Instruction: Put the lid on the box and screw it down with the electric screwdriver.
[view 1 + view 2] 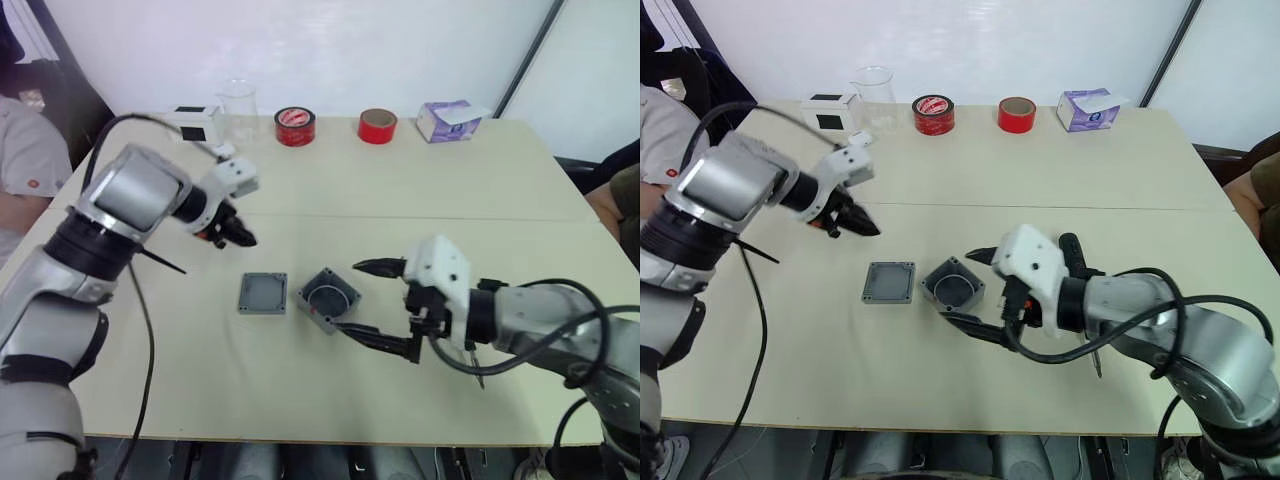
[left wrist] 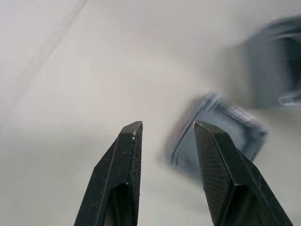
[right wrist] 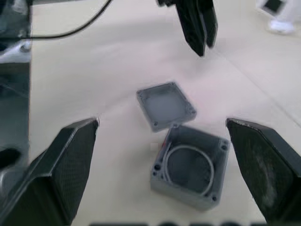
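One lid and one box are seen side by side on the worktop; the right pincer is spread wide beside the box; the left pincer is held slightly apart, empty; two tape rolls are counted behind.

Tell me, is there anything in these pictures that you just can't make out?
- The lid and the box: smeared by blur in the left wrist view, so no screw holes can be read there.
- The person at the table's left edge: cut off by the frame in the left eye view.
- The print on the purple tissue box: too small to read.
- The table right behind the right gripper: hidden by the arm.
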`<action>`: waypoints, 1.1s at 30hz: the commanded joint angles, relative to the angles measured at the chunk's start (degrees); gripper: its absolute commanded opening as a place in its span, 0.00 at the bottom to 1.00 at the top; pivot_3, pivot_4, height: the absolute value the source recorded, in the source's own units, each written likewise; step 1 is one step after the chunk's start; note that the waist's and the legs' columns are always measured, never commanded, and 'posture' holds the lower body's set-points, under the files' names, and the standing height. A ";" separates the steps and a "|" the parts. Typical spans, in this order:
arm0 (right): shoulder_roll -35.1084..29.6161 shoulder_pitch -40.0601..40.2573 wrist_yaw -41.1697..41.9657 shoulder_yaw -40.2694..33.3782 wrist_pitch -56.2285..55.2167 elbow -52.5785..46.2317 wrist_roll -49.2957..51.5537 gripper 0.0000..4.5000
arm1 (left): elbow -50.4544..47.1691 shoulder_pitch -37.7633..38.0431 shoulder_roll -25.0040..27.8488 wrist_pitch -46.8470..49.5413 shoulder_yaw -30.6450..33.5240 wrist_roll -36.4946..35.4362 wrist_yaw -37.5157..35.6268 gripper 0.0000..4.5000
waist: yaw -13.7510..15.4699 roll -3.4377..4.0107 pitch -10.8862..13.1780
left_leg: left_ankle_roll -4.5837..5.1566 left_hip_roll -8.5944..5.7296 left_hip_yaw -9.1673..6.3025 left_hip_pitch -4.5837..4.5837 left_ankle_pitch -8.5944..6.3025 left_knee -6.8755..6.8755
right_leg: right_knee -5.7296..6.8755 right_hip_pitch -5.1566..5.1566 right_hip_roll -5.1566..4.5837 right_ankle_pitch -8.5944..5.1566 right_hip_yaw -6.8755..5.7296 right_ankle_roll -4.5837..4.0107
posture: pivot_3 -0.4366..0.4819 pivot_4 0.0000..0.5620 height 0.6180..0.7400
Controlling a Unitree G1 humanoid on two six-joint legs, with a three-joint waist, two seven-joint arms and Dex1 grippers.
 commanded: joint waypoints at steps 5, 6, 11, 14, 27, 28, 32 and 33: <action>-0.71 -6.66 5.16 7.67 -4.43 2.44 -10.11 1.00 | -3.51 5.40 -0.16 8.25 8.27 -11.29 14.25 0.38 | 0.21 -0.03 0.02 | -0.04 -0.08 0.03 -0.10 0.02 0.06 | 0.46 -0.31 -0.12 -0.05 0.04 -0.04 | 0.48 0.27 1.00; -0.51 -6.87 5.40 8.02 -4.57 2.57 -10.68 1.00 | -3.47 5.88 0.02 8.25 8.45 -13.28 15.89 0.38 | 0.22 -0.03 0.02 | -0.05 -0.08 0.03 -0.09 0.03 0.06 | 0.48 -0.31 -0.12 -0.05 0.05 -0.04 | 0.48 0.27 1.00; 1.40 -6.11 4.97 9.07 -4.43 2.60 -12.58 1.00 | -2.98 6.42 0.26 8.25 8.59 -23.31 23.99 0.38 | 0.15 -0.03 0.02 | -0.06 -0.06 0.03 -0.07 0.04 0.06 | 0.53 -0.32 -0.12 -0.05 0.06 -0.06 | 0.48 0.27 1.00; 2.24 -4.75 4.34 9.44 -4.41 2.31 -13.84 1.00 | -0.23 5.31 -0.78 8.25 8.54 -27.93 29.35 0.38 | 0.26 -0.03 0.01 | -0.07 -0.09 0.03 -0.07 0.04 0.06 | 0.54 -0.33 -0.13 -0.04 0.06 -0.06 | 0.48 0.27 1.00; 2.71 -1.21 2.18 6.58 -2.26 0.73 -15.19 1.00 | 2.51 9.09 -3.08 8.25 6.00 -48.14 51.74 0.03 | 0.25 0.01 -0.02 | -0.14 -0.14 0.04 -0.04 0.08 0.06 | 0.56 -0.31 -0.19 -0.04 0.07 -0.06 | 0.48 0.27 1.00; 2.73 -1.22 2.13 6.50 -2.05 0.85 -15.27 1.00 | 2.77 9.32 -3.23 8.25 6.35 -49.37 53.37 0.01 | 0.28 0.02 -0.03 | -0.15 -0.13 0.04 0.00 0.09 0.06 | 0.58 -0.27 -0.22 -0.04 0.07 -0.06 | 0.48 0.27 1.00; 2.33 -0.61 2.03 5.21 -1.54 1.60 -15.21 1.00 | 4.45 10.16 -4.84 8.25 9.86 -52.82 59.49 0.01 | 0.35 0.02 -0.03 | -0.20 -0.18 0.03 0.23 0.11 0.06 | 0.56 0.00 -0.28 -0.04 0.06 -0.06 | 0.48 0.27 1.00; 3.03 -0.07 1.83 3.62 -1.47 1.97 -14.19 1.00 | 4.35 10.67 -5.51 8.25 11.80 -52.79 60.74 0.01 | 0.36 0.02 -0.03 | -0.20 -0.22 0.03 0.32 0.11 0.06 | 0.54 0.10 -0.29 -0.05 0.06 -0.07 | 0.48 0.27 1.00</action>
